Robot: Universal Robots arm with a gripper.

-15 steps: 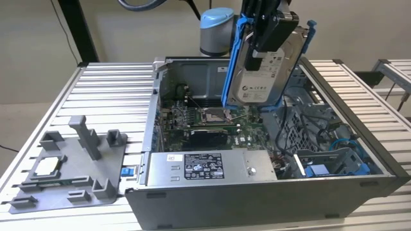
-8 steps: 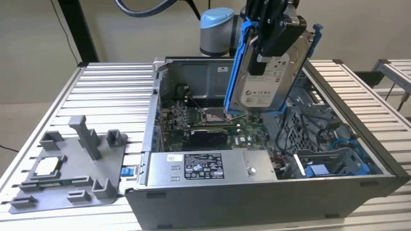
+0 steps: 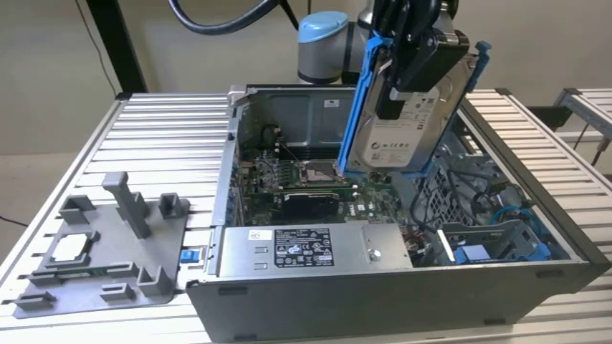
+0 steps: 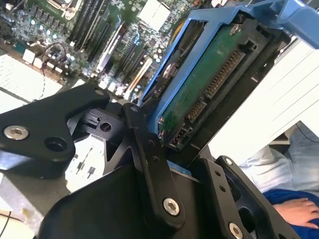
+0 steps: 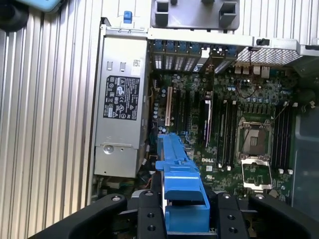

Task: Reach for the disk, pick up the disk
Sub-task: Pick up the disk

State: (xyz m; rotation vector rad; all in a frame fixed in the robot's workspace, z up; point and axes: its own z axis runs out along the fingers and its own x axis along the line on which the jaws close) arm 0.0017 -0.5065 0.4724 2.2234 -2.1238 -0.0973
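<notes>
Blue-framed silver disk [image 3: 406, 122], white label; black hand [image 3: 413, 72]; green motherboard [image 5: 224, 124].

Slatted metal table [image 3: 163, 129], computer case [image 3: 383, 301], grey fixture [image 3: 105, 251]

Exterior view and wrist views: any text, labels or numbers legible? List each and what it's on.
None can be quoted.
White label on the disk, clamped upright in the gripper: print too small to read.
Black-and-white label on the power supply: too small to read.
Markings on the motherboard: blurred.

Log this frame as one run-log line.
phase: lift | gripper: shut on disk | disk: upright, clear above open computer case | motherboard below
</notes>
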